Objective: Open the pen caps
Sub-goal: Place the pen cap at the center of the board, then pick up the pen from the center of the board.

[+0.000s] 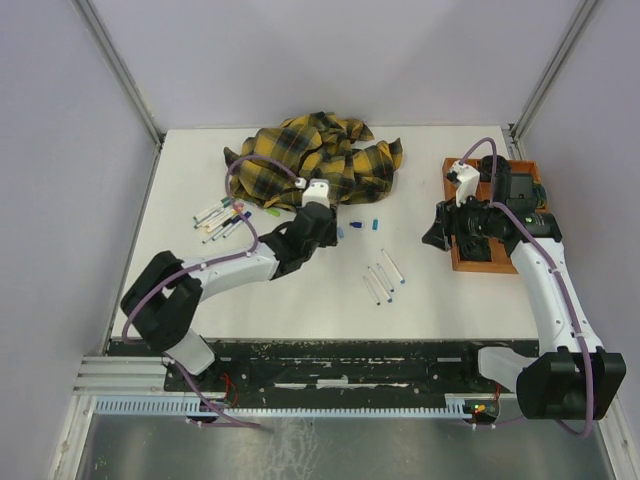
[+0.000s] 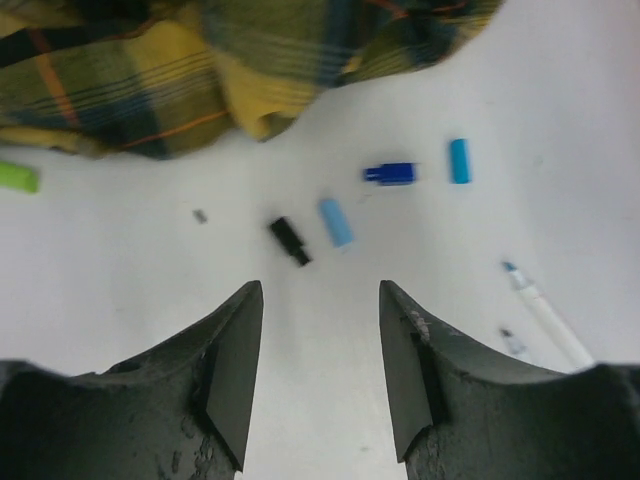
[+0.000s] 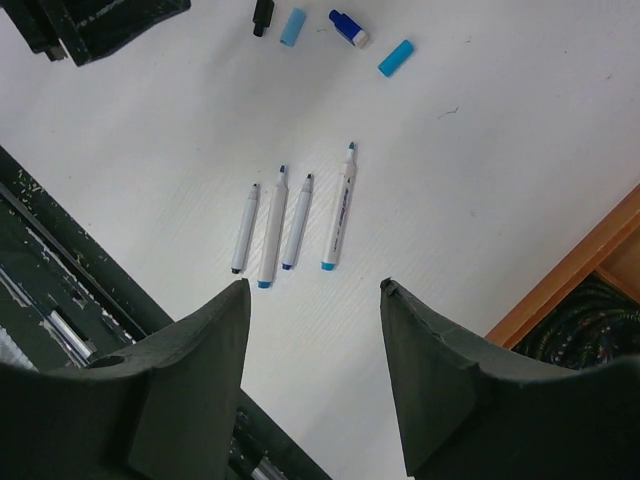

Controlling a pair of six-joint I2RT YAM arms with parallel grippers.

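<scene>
Several loose pen caps lie in a row on the white table just ahead of my left gripper (image 2: 320, 290): a black cap (image 2: 290, 240), a light blue cap (image 2: 336, 221), a dark blue cap (image 2: 390, 174) and a cyan cap (image 2: 459, 160). The left gripper is open with nothing between its fingers. Several uncapped white pens (image 3: 297, 222) lie side by side at mid table, in front of my right gripper (image 3: 315, 285), which is open and empty. A bundle of capped pens (image 1: 220, 215) rests left of the cloth. A green cap (image 2: 15, 177) lies by the cloth's edge.
A crumpled yellow-and-black plaid cloth (image 1: 315, 160) covers the back middle of the table. A wooden tray (image 1: 480, 262) sits at the right, under the right arm. The black rail with the arm bases (image 1: 330, 365) runs along the near edge.
</scene>
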